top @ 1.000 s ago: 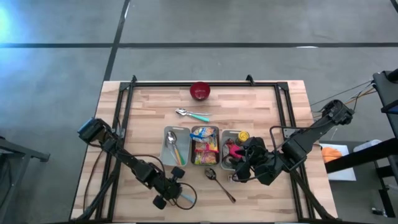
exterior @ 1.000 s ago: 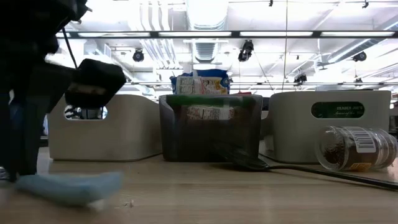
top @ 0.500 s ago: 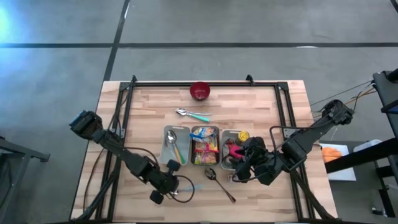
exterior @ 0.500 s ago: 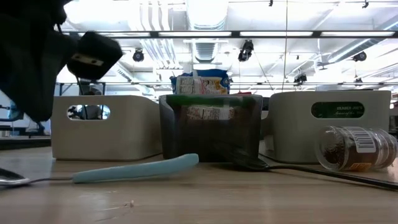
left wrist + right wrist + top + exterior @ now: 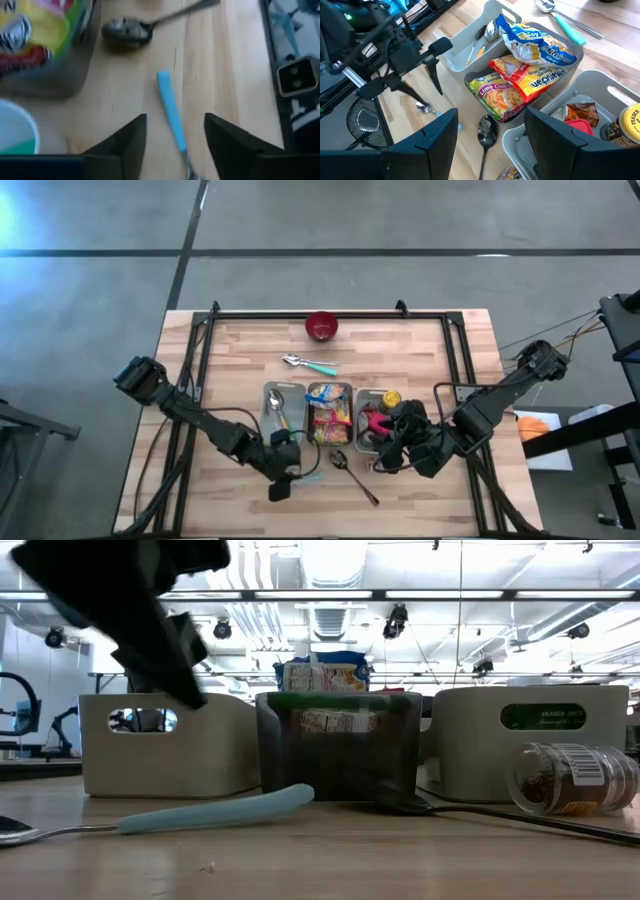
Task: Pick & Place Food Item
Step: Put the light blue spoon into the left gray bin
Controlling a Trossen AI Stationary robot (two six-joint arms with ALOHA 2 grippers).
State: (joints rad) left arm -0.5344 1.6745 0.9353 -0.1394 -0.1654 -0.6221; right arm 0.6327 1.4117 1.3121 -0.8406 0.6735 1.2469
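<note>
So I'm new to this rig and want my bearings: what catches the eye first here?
Three bins sit side by side mid-table, the middle one stuffed with bright noodle packets. The left gripper hangs open over a blue-handled spoon lying on the wood in front of them. A red bowl stands alone at the far edge.

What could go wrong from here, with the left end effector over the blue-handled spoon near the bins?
1. The left end effector hangs open over the blue-handled spoon lying loose on the table; a low sweep could knock it aside.
2. The dark spoon lies close by, so it might get bumped too.
3. The right end effector hangs open near the noodle bin; both arms may crowd each other there.
</note>
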